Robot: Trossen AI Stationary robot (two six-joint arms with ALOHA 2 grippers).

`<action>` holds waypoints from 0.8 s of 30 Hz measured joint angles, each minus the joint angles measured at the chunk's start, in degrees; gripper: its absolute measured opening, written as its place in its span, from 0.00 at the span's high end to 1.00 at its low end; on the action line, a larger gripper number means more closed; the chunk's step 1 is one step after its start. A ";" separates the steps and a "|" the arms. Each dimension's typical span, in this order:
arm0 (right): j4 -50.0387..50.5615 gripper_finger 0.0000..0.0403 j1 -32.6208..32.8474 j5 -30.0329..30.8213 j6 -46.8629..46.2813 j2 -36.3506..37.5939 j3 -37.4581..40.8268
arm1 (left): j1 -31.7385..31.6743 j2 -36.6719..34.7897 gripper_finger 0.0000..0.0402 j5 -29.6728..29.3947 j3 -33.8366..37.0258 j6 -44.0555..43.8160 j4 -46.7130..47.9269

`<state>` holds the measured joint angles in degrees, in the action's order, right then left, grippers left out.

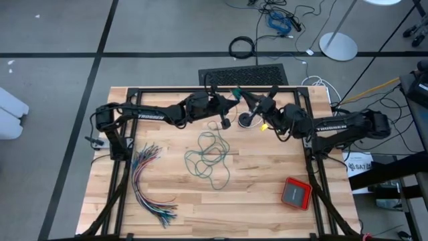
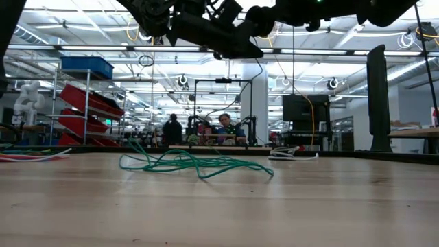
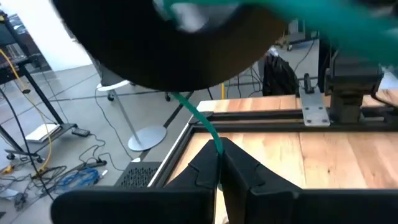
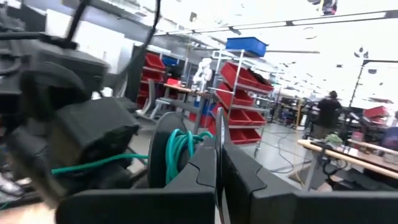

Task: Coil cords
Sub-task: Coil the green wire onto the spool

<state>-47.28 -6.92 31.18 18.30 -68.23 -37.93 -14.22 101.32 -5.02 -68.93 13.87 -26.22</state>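
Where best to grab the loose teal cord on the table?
Grip the teal cord by the single strand at the pile's far edge, where it seems to rise toward the left hand, shut on it beside the raised right hand. Come straight down: the middle is flat overlapping loops, so a pinch there could drag several.

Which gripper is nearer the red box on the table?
Right. The right gripper hovers at the table's far middle, on the red box's side; the left gripper meets it there from the opposite side, slightly farther off.
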 joint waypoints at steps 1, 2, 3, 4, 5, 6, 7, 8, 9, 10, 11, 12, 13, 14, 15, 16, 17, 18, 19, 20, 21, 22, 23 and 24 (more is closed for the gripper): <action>-0.55 1.00 -0.39 -0.10 -0.04 -0.35 0.00 | 0.02 0.00 0.96 -0.01 0.00 -0.40 -0.45; -0.74 1.00 -0.85 -0.49 -0.27 -0.83 0.00 | 0.08 -0.02 0.96 -0.02 0.00 -0.56 -0.61; -1.16 1.00 -1.42 -1.15 -0.73 -1.41 0.00 | 0.12 -0.02 0.96 0.00 0.00 -1.02 -0.79; -1.26 1.00 -1.81 -1.41 -1.24 -2.09 0.00 | 0.16 -0.02 0.96 0.00 0.00 -1.48 -0.83; -1.63 1.00 -2.18 -1.50 -1.42 -2.89 0.00 | 0.22 -0.02 0.96 0.01 0.00 -1.62 -0.85; -1.96 1.00 -2.56 -1.54 -1.52 -3.72 0.00 | 0.34 -0.02 0.96 0.02 0.00 -1.90 -0.89; -2.68 1.00 -2.96 -1.53 -1.54 -4.58 0.00 | 0.47 -0.02 0.96 0.02 0.00 -2.14 -0.89; -3.45 1.00 -3.29 -1.54 -1.55 -5.49 0.00 | 0.63 -0.02 0.96 0.02 0.00 -2.59 -0.91; -4.29 1.00 -3.62 -1.54 -1.56 -6.44 0.00 | 0.83 -0.02 0.96 0.02 0.00 -2.90 -0.84; -5.03 1.00 -3.90 -1.56 -1.55 -7.26 0.00 | 1.10 -0.02 0.96 0.02 0.00 -2.96 -0.52; -5.01 1.00 -4.20 -1.56 -1.53 -7.91 0.00 | 1.39 -0.02 0.96 0.02 0.00 -3.00 0.01; -5.12 1.00 -4.51 -1.64 -1.53 -8.49 0.00 | 1.67 -0.04 0.96 0.00 0.00 -3.00 0.75; -4.80 1.00 -4.71 -1.73 -1.51 -8.85 0.00 | 1.94 -0.04 0.96 -0.04 0.00 -3.00 1.62; -4.47 1.00 -4.87 -1.74 -1.33 -9.08 0.00 | 2.07 -0.04 0.96 -0.04 0.00 -3.00 2.63; -4.03 1.00 -5.01 -1.75 -1.18 -9.22 0.00 | 2.23 -0.04 0.96 -0.17 0.00 -3.00 3.62; -3.41 1.00 -5.10 -1.75 -1.00 -9.28 0.00 | 2.34 -0.04 0.96 -0.44 0.00 -2.98 4.66; -2.66 1.00 -5.13 -1.73 -0.70 -9.29 0.00 | 2.47 -0.04 0.96 -0.74 0.00 -2.98 5.72; -1.84 1.00 -5.13 -1.64 -0.38 -9.29 0.00 | 2.60 -0.04 0.96 -1.26 0.00 -2.93 6.69; -0.97 1.00 -5.13 -1.60 -0.13 -9.29 0.00 | 2.75 -0.11 0.96 -1.80 0.00 -2.78 7.67; 0.08 1.00 -5.13 -1.60 0.11 -9.25 0.00 | 2.84 -0.30 0.96 -2.01 0.00 -2.59 8.74; 1.26 1.00 -5.13 -1.53 0.21 -9.21 0.00 | 2.89 -0.61 0.96 -2.03 0.00 -2.58 9.48; 2.31 1.00 -5.13 -1.36 0.21 -9.21 0.00 | 2.98 -0.93 0.96 -2.00 0.00 -2.61 9.80; 3.30 1.00 -5.15 -1.15 0.18 -9.19 0.00 | 3.03 -1.35 0.96 -1.93 0.00 -2.61 9.86; 4.01 1.00 -5.26 -1.17 0.17 -9.18 0.00 | 3.07 -1.82 0.96 -1.63 0.00 -2.61 10.10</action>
<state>-43.27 -12.18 30.01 18.47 -77.41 -37.93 -11.15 99.49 -6.65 -68.93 11.27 -16.12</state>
